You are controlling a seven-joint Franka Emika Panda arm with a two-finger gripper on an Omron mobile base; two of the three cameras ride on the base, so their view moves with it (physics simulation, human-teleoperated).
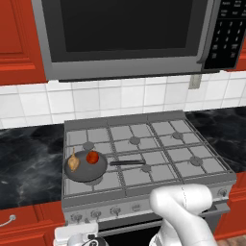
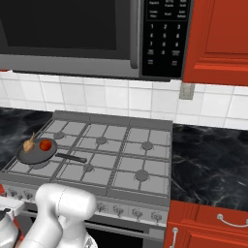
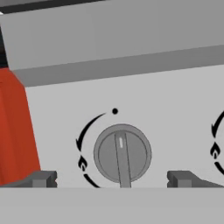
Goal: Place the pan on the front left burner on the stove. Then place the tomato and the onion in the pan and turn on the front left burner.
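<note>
The gripper [image 3: 112, 179] stands wide open, one fingertip [image 3: 41, 178] on each side of a grey knob [image 3: 122, 154], with free space between. The pan [image 1: 85, 166] sits at the stove's [image 1: 144, 144] front left, holding the tomato [image 1: 92, 157] and onion [image 1: 73, 163]; it hides the burner.

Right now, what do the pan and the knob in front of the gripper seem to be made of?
The pan looks like dark matte metal, maybe coated: grey-black, no shine, thin black handle. The knob looks like plain matte grey metal or plastic, matching the stove panel; the render leaves that open. The gripper fingers are dull grey.
</note>
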